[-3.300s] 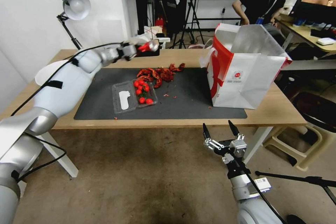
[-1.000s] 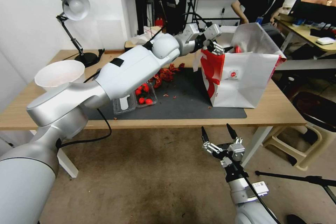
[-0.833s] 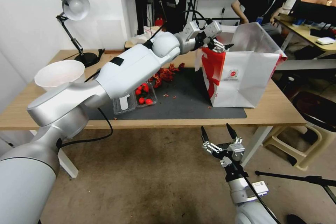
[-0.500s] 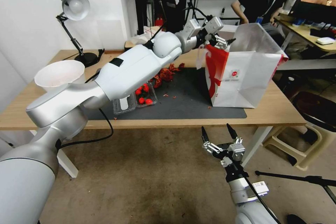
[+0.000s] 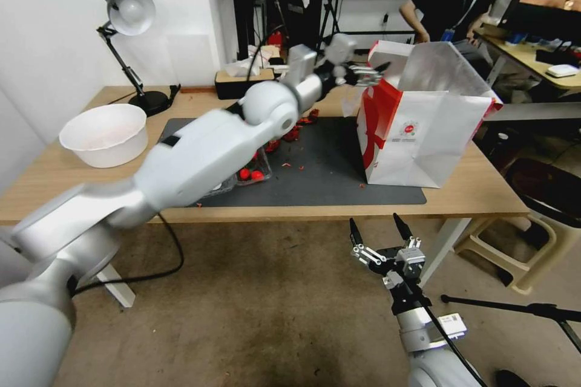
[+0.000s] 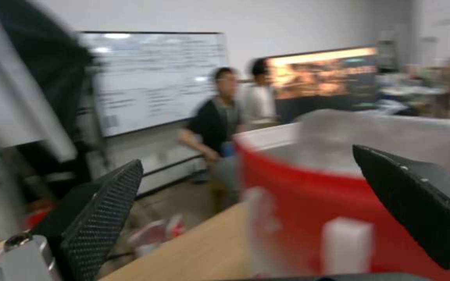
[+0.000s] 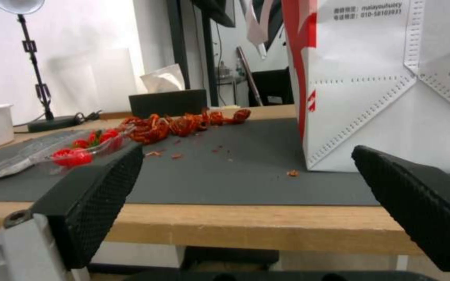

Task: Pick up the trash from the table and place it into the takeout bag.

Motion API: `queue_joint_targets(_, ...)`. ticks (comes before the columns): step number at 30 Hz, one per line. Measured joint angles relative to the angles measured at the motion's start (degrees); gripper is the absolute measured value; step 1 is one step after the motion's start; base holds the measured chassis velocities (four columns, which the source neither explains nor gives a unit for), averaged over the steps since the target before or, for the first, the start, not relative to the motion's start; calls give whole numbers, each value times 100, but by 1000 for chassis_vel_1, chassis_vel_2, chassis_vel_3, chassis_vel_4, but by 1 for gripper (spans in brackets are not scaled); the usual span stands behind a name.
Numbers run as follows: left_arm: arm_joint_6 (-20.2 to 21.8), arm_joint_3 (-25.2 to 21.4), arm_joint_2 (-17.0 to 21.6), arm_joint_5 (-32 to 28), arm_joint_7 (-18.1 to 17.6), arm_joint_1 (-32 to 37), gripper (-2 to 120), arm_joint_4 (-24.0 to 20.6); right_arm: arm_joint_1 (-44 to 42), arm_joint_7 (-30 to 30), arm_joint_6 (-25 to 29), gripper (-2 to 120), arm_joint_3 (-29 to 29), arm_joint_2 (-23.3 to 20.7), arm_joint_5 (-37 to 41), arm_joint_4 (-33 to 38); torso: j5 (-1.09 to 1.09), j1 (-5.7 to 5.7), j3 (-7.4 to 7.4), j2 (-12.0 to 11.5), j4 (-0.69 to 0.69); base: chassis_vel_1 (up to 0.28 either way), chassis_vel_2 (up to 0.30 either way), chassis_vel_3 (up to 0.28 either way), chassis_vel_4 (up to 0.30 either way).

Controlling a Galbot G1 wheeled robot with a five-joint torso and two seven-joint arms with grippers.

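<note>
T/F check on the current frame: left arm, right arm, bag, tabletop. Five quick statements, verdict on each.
1. The left gripper is open by the rim of the white paper takeout bag with red sides. True.
2. The right gripper holds a cherry tomato. False: it is open and empty, below the table edge.
3. The bag stands upright. True.
4. The round white plastic bowl sits inside the bag. False: it sits on the light-wood table.
5. The dark grey mat bears red scraps. True.

Your left arm [image 5: 206, 151] spans the mat's [image 5: 321, 175] left half, blocking the clear tray [image 5: 251, 172] and red scraps [image 5: 296, 127]. Takeout bag [image 5: 423, 133] walls off the right end. Bare mat between them is free.
</note>
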Motion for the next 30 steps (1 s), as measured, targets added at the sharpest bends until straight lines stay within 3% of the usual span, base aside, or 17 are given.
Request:
queue_joint_targets(3, -24, -585, 337, 763, -1088, 901, 100, -537, 1, 2, -19, 100, -2, 3, -10, 13, -3, 0, 1, 0, 1, 0, 0, 0, 0)
queue_joint_targets(4, -24, -585, 337, 763, -1088, 901, 100, -537, 1, 2, -19, 100, -2, 3, -10, 13, -3, 0, 1, 0, 1, 0, 0, 0, 0)
queue_joint_targets(6, 3, -980, 548, 1365, -1776, 1613, 100, -871, 0, 6, -31, 100, -16, 1, -27, 16, 0, 0, 0, 1, 2, 0, 0, 0, 0)
queue_joint_targets(8, 24, -1077, 588, 1486, -1937, 1790, 100, -947, 0, 6, -35, 100, -19, 2, -33, 18, -2, 0, 0, 1, 2, 0, 0, 0, 0)
queue_joint_targets(10, 212, -1459, 737, 1881, -2545, 2479, 100, -1280, 1, 8, -49, 100, -39, 4, -47, 22, 1, -1, 0, 1, 1, 0, 0, 0, 0)
queue_joint_targets(11, 265, -1571, 774, 1983, -2659, 2703, 100, -1360, 1, 10, -52, 100, -43, 5, -55, 22, 0, 0, 0, 1, 2, 0, 0, 0, 0)
queue_joint_targets(15, 308, -1764, 805, 2203, -2870, 3078, 100, -1432, 1, 13, -53, 100, -43, 6, -58, 23, 1, 0, 0, 1, 1, 0, 0, 0, 0)
queue_joint_targets(30, 260, -2014, 804, 2626, -3014, 3572, 100, -1481, 2, 13, -55, 100, -43, 7, -58, 27, 0, 0, 0, 1, -2, 0, 0, 0, 0)
